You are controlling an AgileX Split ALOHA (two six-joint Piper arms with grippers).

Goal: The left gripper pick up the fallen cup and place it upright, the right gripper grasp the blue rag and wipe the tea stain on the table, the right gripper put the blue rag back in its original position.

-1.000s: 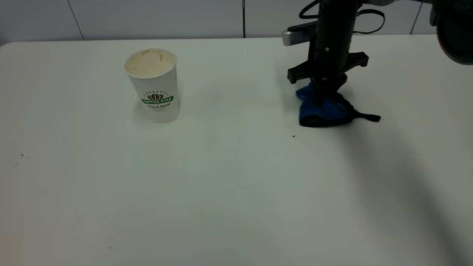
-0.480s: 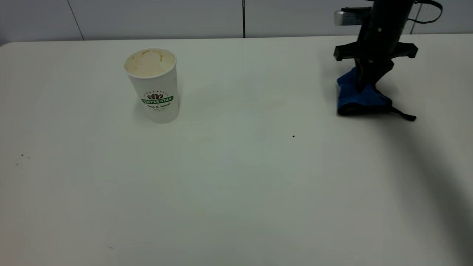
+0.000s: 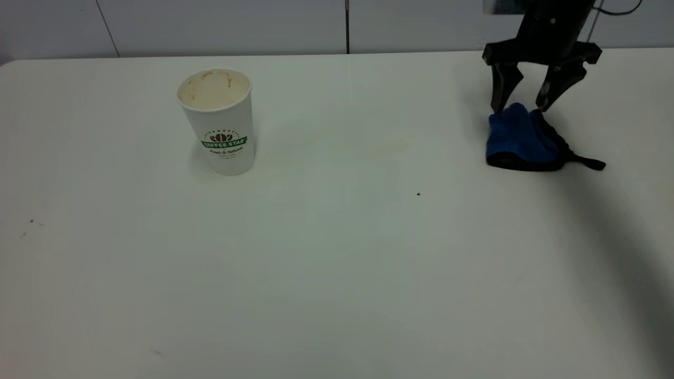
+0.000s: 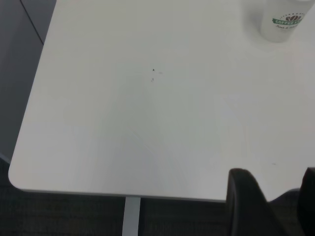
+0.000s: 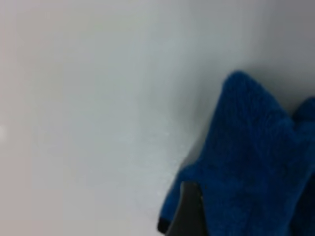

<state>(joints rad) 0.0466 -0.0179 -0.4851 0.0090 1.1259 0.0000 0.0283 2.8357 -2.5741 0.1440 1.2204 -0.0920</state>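
The white paper cup with a green logo stands upright at the table's left; its base also shows in the left wrist view. The blue rag lies crumpled at the far right of the table. My right gripper hangs just above the rag's far end, open, its fingers straddling the rag's top and holding nothing. In the right wrist view the rag fills the space beside one dark fingertip. My left gripper is open and empty at the table's front edge, out of the exterior view.
A faint yellowish tea trace shows mid-table between cup and rag. A small dark speck lies nearer the front. The rag's black strap trails to the right. The white wall runs behind the table.
My right gripper carried the rag to the right, set it down, opened and rose off it. The cup has not moved.
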